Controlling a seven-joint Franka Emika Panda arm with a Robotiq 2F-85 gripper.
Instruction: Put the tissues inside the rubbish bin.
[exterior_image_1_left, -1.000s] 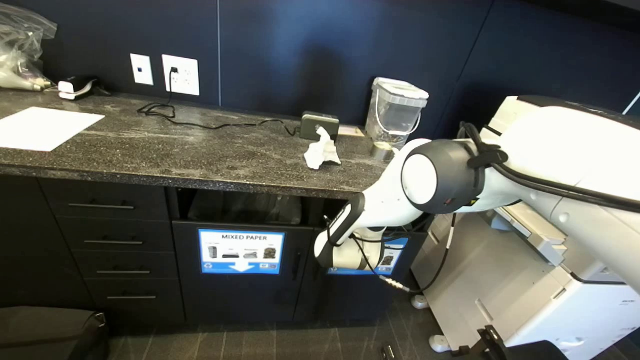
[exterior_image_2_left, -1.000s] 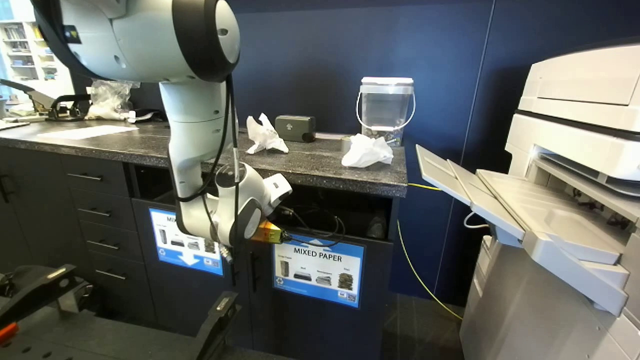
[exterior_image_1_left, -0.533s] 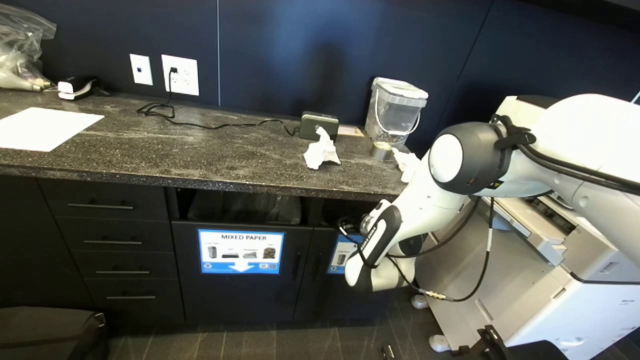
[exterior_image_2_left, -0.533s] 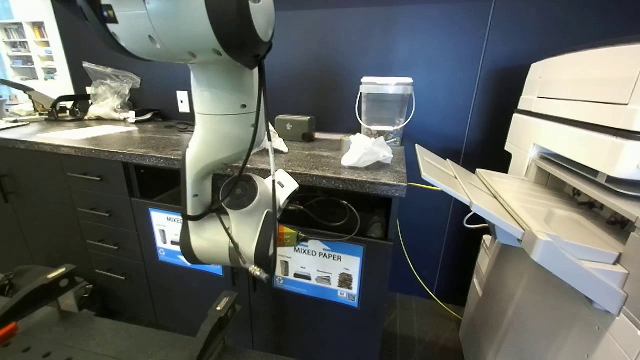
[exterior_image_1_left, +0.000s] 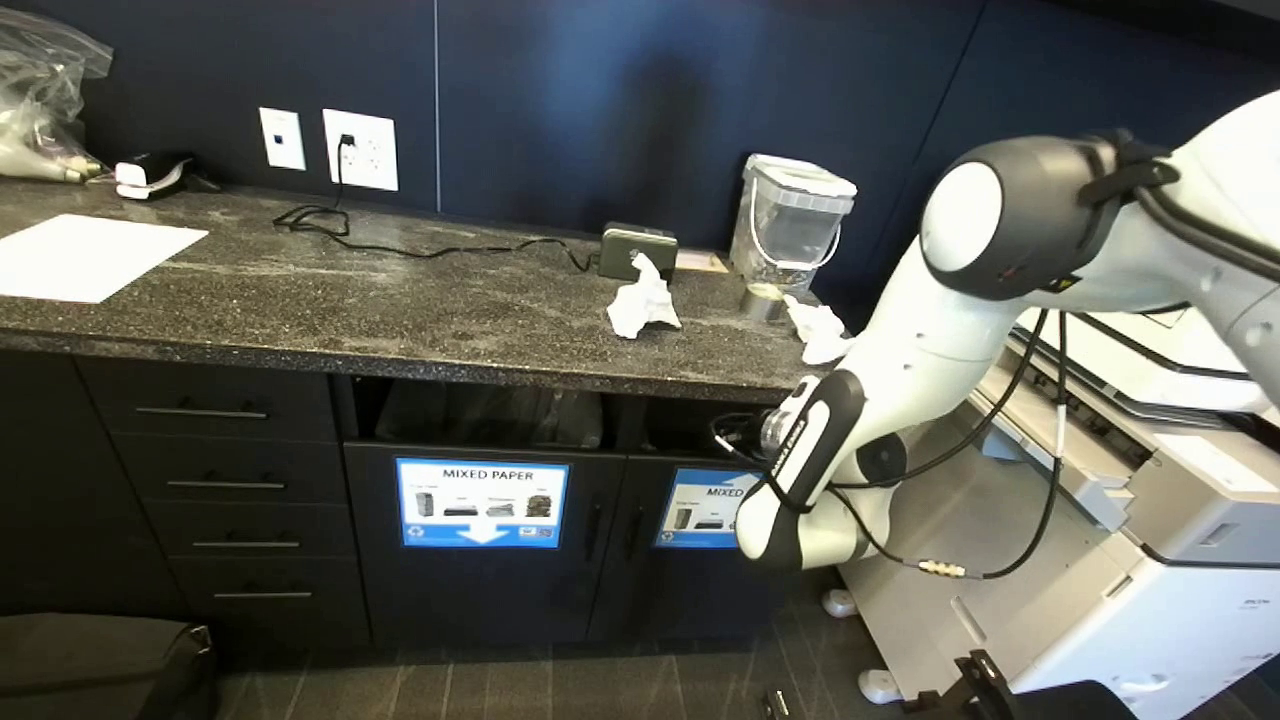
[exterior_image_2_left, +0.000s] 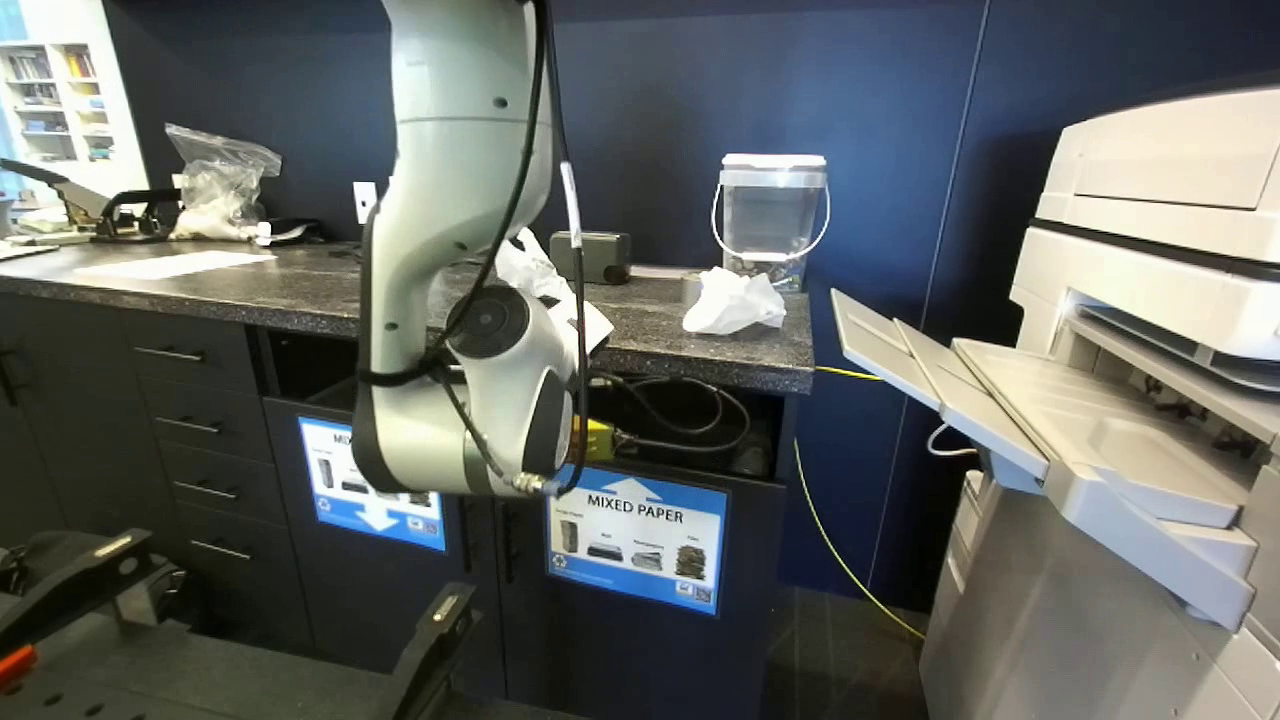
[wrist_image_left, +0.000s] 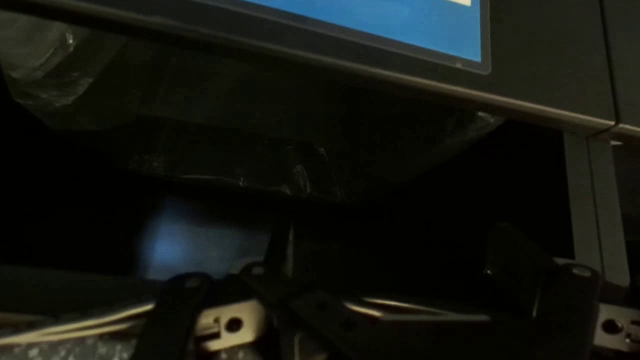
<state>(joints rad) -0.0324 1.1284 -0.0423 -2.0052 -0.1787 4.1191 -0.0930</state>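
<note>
Two crumpled white tissues lie on the counter. The tissue by the small dark box shows in both exterior views (exterior_image_1_left: 643, 303) (exterior_image_2_left: 525, 262). The tissue near the counter's end (exterior_image_2_left: 735, 303) is partly covered by the arm in an exterior view (exterior_image_1_left: 820, 332). The rubbish bins are cabinet openings above "MIXED PAPER" doors (exterior_image_1_left: 490, 415). In the wrist view the dark bag lining (wrist_image_left: 225, 100) of a bin shows beyond the fingers. My gripper (wrist_image_left: 397, 255) is open, with nothing seen between its fingers. It is hidden behind the arm's wrist in both exterior views, at the opening nearer the printer.
A small dark box (exterior_image_2_left: 590, 257), a lidded clear bucket (exterior_image_2_left: 770, 220) and a small can (exterior_image_1_left: 763, 301) stand on the counter. A black cord (exterior_image_1_left: 420, 252) runs along the wall. A large printer (exterior_image_2_left: 1130, 400) stands beyond the counter's end. The counter edge (exterior_image_1_left: 400, 360) overhangs the openings.
The arm has moved sideways toward the printer, and its wrist has risen slightly in the last half second. The tissue near the counter's end has come into view from behind it. The tissues have not moved.
</note>
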